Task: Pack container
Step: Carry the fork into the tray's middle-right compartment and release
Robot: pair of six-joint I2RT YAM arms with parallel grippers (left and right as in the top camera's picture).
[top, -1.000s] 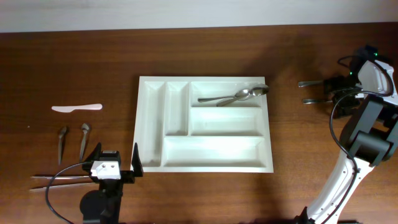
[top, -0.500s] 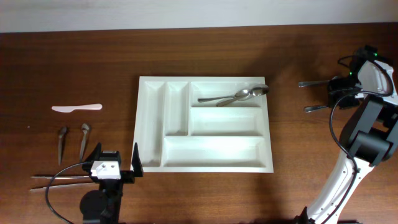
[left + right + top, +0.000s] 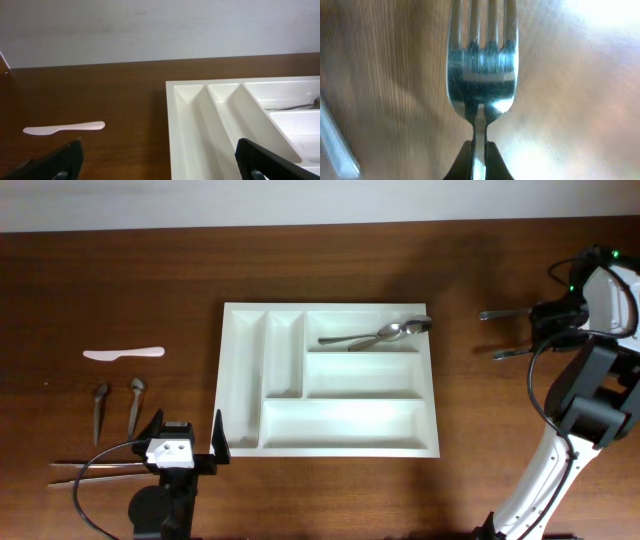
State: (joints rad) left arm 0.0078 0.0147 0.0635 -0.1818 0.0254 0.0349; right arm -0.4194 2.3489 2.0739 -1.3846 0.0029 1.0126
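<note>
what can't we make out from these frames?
- Right wrist: fork tine tips cut by the top edge, handle hidden in the right gripper; table blurred.
- Overhead: right arm covers that gripper and its grip.
- Overhead: two dark utensils left of the container too small to identify.
- Left wrist: container's right side cut by the frame edge.

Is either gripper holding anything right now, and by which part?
Right gripper is shut on a fork, pinching its neck just below the tines. Left gripper is open, empty.

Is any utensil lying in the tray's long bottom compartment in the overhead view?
No, the long compartment of the container is bare white plastic; the only utensils inside are spoons in the upper right compartment.
</note>
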